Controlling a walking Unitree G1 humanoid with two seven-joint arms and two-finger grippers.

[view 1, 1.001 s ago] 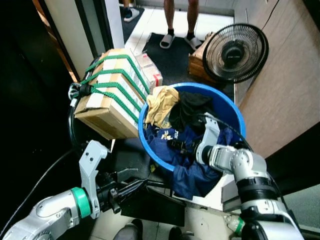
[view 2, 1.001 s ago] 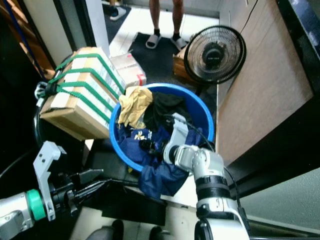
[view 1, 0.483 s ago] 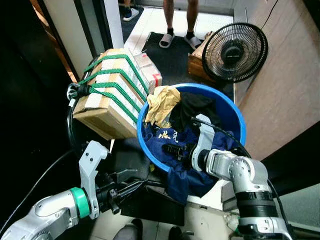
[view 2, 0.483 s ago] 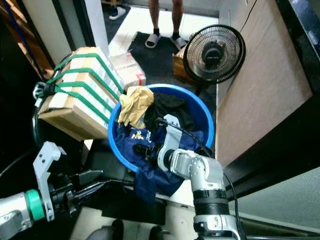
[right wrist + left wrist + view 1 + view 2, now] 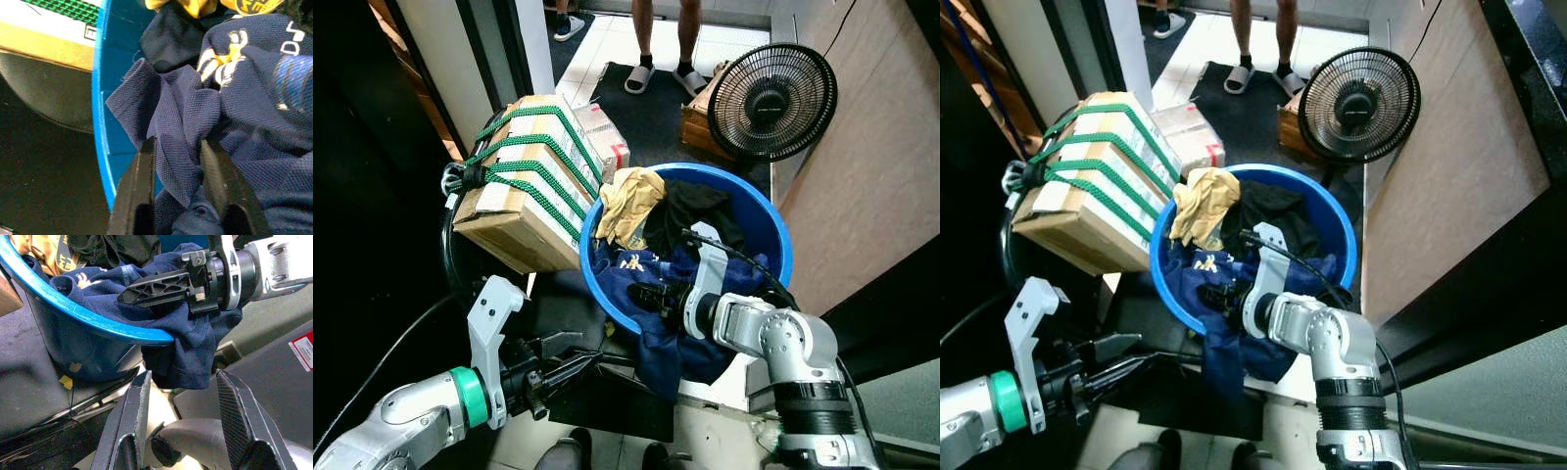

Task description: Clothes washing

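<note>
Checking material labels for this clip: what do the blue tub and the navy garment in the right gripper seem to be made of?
Blue tub: looks like moulded plastic, smooth with a slight sheen along its rim. Navy garment: looks like a knitted sports mesh, matte, with a fine pitted weave and printed lettering. The right gripper has a fold of it between its fingers.

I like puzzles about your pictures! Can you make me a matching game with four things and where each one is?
Things:
1. round blue plastic tub
2. navy blue shirt
3. black round fan
4. cardboard box tied with green cords

Places:
A. draped over the tub's near rim
B. beside the tub, on the robot's left
C. on the floor beyond the tub
D. holding the pile of clothes

Pairs: 1-D, 2-A, 3-C, 4-B
</note>
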